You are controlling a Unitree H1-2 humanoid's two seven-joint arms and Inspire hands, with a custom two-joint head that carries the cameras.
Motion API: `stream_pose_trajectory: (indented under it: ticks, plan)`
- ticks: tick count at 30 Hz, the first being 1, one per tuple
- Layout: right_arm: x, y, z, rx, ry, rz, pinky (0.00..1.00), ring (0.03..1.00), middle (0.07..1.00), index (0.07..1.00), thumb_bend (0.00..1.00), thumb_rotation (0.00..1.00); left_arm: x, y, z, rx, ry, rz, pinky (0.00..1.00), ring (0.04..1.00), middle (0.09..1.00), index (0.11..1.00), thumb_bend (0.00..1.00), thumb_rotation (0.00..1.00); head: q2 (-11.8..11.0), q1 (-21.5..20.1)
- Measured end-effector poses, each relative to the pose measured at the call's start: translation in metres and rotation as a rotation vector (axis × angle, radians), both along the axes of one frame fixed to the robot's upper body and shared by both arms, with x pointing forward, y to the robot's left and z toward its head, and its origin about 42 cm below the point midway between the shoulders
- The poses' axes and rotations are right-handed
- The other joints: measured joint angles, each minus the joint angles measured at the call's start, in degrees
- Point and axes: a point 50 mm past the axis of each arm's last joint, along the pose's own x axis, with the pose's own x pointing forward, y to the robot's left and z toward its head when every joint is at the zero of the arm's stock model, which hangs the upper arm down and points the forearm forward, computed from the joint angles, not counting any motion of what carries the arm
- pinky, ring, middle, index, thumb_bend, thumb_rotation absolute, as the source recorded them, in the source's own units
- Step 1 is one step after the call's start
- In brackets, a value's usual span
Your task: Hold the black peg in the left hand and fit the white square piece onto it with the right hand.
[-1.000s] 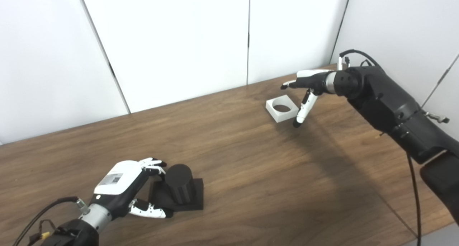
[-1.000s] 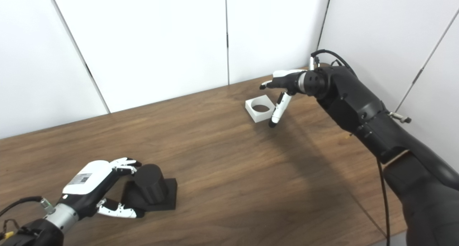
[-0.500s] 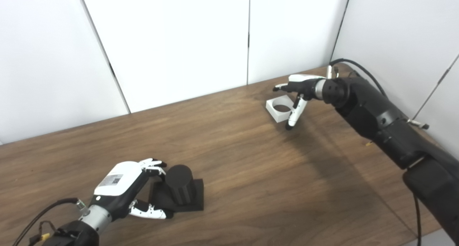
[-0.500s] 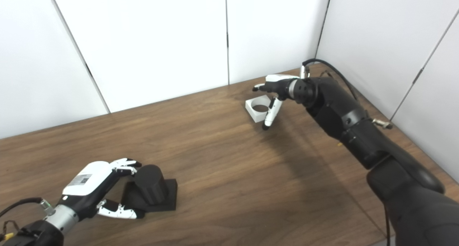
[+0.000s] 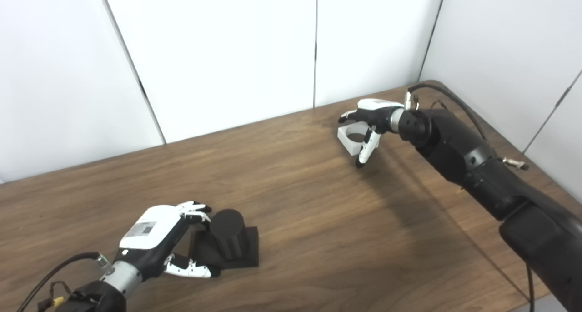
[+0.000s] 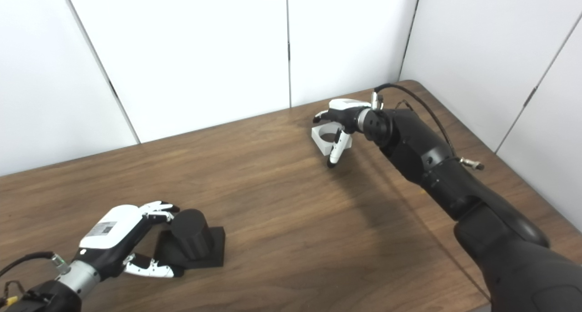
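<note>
The tabletop (image 5: 291, 203) is dark brown wood with long grain stripes. The peg (image 5: 226, 232) is all black. The square piece (image 5: 349, 139) is white. Both hands, left (image 5: 157, 239) and right (image 5: 370, 121), are white and black. The wall panels (image 5: 218, 52) are white.

The peg (image 5: 227, 232) stood on the table (image 5: 291, 203) at the near left, the left hand (image 5: 157, 239) just left of it. The square piece (image 5: 352, 137) lay far right, near the back edge, under the right hand (image 5: 370, 121).
</note>
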Motion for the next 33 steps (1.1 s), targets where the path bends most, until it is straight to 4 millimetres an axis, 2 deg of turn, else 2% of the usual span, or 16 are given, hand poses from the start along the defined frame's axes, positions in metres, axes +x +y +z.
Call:
stream_pose_trajectory:
  ticks: [7, 21, 24, 33]
  plan:
    - [0.0060, 0.0011, 0.0008, -0.030, -0.002, 0.007, 0.81, 0.914, 0.921, 0.783, 0.74, 0.14, -0.0010, 0.0002, 0.0000, -0.002, -0.001, 0.001, 0.77, 0.909, 0.859, 0.490, 0.52, 0.06, 0.36, 0.26]
    - [0.0057, -0.0003, 0.0017, -0.047, 0.014, 0.010, 0.80, 0.909, 0.925, 0.810, 0.75, 0.16, -0.0026, 0.0006, -0.0001, -0.004, -0.003, -0.003, 0.76, 0.906, 0.854, 0.490, 0.52, 0.06, 0.71, 0.18]
    - [0.0056, -0.0018, 0.0026, -0.049, 0.023, 0.009, 0.82, 0.922, 0.930, 0.819, 0.75, 0.15, -0.0034, 0.0008, -0.0003, -0.006, -0.002, -0.001, 0.77, 0.908, 0.855, 0.490, 0.52, 0.06, 0.97, 0.26]
    - [0.0052, -0.0040, 0.0036, -0.053, 0.029, 0.008, 0.81, 0.923, 0.930, 0.824, 0.77, 0.13, -0.0074, 0.0011, -0.0003, -0.014, 0.000, 0.000, 0.77, 0.908, 0.854, 0.490, 0.52, 0.06, 1.50, 0.26]
